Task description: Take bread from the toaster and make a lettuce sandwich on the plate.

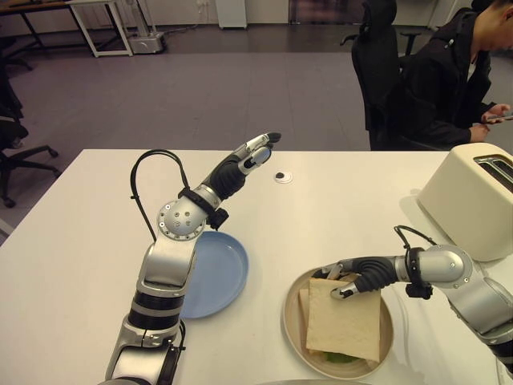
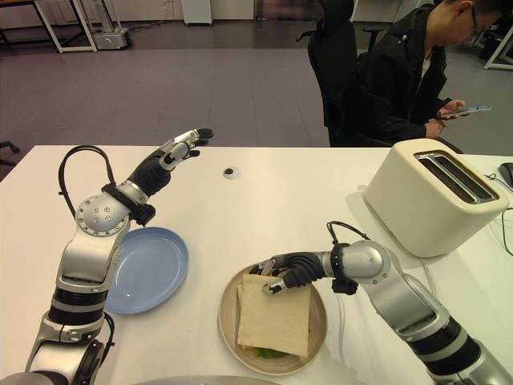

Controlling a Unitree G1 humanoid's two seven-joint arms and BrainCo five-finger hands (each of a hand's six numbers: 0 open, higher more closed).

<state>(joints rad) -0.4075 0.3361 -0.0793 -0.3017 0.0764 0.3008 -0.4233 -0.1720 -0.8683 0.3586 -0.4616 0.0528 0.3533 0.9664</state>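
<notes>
Right hand [image 2: 279,275] pinches the far edge of the top bread slice [image 2: 276,321], which lies on the tan plate [image 2: 225,321] over lettuce [image 2: 271,353], likely to square it. Left hand [image 2: 172,155] is spread and empty, held clear above the counter [image 2: 264,200]. Toaster [image 2: 425,204] slots look empty.
</notes>
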